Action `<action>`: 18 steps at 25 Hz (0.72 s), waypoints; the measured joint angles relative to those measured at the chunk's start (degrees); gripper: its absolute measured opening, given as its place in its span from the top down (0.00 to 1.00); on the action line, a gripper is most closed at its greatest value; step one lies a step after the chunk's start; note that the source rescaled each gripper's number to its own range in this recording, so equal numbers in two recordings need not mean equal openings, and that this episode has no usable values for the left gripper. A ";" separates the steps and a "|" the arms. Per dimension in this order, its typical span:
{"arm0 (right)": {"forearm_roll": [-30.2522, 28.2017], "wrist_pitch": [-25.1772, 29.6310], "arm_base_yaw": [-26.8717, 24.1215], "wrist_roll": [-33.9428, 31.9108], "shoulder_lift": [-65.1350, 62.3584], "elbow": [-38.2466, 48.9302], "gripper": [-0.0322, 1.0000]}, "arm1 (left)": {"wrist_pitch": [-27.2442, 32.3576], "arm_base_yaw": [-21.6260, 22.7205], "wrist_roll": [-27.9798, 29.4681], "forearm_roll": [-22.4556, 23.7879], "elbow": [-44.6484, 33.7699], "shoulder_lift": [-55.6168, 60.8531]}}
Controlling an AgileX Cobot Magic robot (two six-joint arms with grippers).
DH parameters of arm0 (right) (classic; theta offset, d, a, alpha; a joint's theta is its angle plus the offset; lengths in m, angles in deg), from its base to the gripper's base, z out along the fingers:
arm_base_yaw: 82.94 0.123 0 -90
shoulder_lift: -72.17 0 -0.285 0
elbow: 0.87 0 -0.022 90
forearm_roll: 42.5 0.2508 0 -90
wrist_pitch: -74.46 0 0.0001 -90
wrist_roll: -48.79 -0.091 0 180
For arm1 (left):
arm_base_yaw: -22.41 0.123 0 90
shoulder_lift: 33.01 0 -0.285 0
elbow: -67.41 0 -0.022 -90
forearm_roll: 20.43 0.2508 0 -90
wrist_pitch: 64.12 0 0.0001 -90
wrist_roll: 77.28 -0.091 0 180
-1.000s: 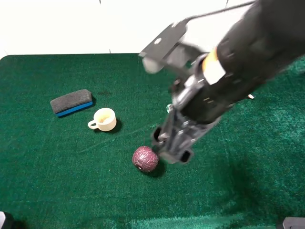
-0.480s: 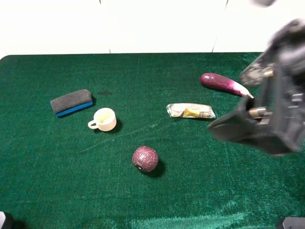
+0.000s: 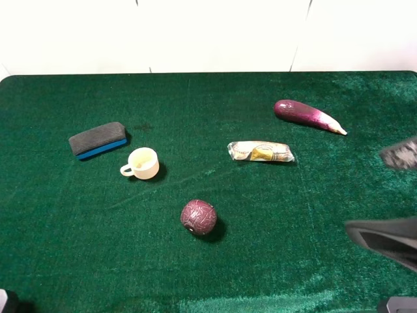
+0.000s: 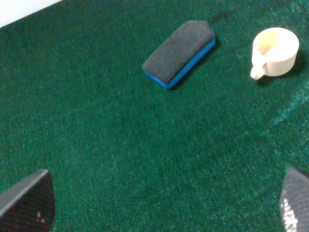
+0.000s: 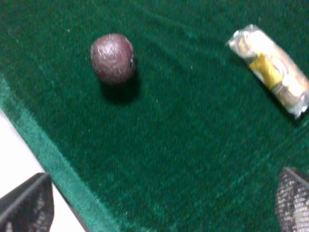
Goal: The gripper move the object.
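The object, a dark maroon grooved ball [image 3: 199, 217], lies alone on the green cloth in front of the middle. It also shows in the right wrist view [image 5: 112, 58]. My right gripper [image 5: 161, 208] is open and empty, well away from the ball, near the table's front edge. Only a blurred black part of the right arm [image 3: 388, 240] shows at the right edge of the exterior view. My left gripper [image 4: 161, 205] is open and empty over bare cloth, short of the eraser and cup.
A grey and blue eraser [image 3: 98, 139] and a cream cup [image 3: 143, 163] lie at the left. A clear wrapped packet [image 3: 260, 152] lies right of centre. A glossy purple eggplant [image 3: 307, 115] lies behind it. The table's front edge [image 5: 43, 159] is close to the ball.
The right arm has swung away from beside the ball to the right edge of the exterior view, uncovering the packet and eggplant. The ball has not moved.
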 joint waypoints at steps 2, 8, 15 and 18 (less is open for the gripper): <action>-0.11 0.00 0.00 -0.69 -3.00 1.91 0.00 | 0.00 0.00 0.00 0.00 0.00 0.00; -2.32 2.71 0.00 -1.20 -10.36 4.29 0.00 | 0.00 0.00 0.00 0.00 0.00 0.00; -3.28 3.54 -0.26 -1.48 -19.78 5.23 0.00 | 0.00 0.00 0.00 0.00 0.00 0.00; -3.28 3.54 -5.04 -1.48 -23.28 5.23 0.00 | 0.00 0.00 0.00 0.00 0.00 0.00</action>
